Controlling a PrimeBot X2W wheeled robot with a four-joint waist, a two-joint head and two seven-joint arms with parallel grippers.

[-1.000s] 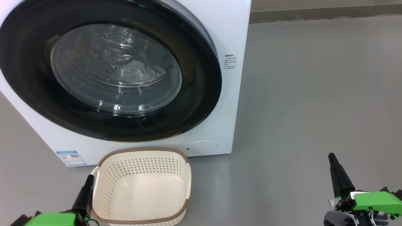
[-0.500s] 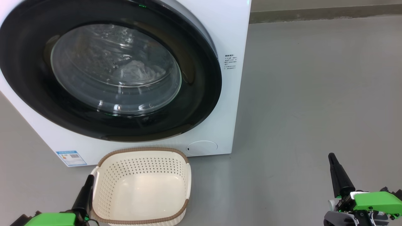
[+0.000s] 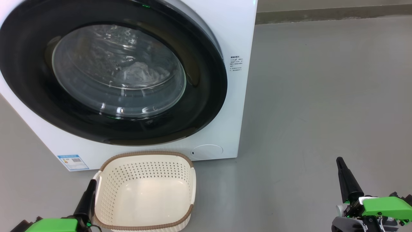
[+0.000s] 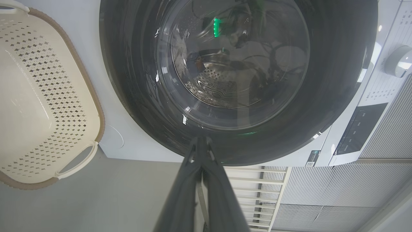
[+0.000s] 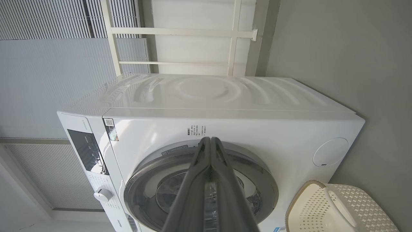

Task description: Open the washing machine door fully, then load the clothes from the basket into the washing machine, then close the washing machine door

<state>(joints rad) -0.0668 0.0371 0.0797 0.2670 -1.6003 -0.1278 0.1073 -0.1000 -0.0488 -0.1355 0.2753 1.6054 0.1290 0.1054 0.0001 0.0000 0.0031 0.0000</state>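
Note:
The washing machine (image 3: 239, 35) is a big white front-loader at the upper left of the head view. The washing machine door (image 3: 206, 96), with a glossy black rim and a glass bowl, lies flat against its front. Behind the glass a pale lump of the clothes (image 3: 141, 73) rests in the drum. The cream basket (image 3: 145, 154) stands on the floor before the machine with nothing in it. Just left of the basket my left gripper (image 3: 93, 182) is shut and holds nothing, seen also as the left gripper (image 4: 200, 140) pointing at the door's rim. Far to the right, low over bare floor, my right gripper (image 3: 339, 160) is shut with nothing in it.
A round flap (image 3: 207, 151) and a blue label (image 3: 73, 162) sit low on the machine's front. Grey floor spreads wide to the right, up to a wall base (image 3: 331, 13). A control panel and a knob (image 4: 398, 62) lie beyond the door; a white rack (image 5: 180, 32) stands behind.

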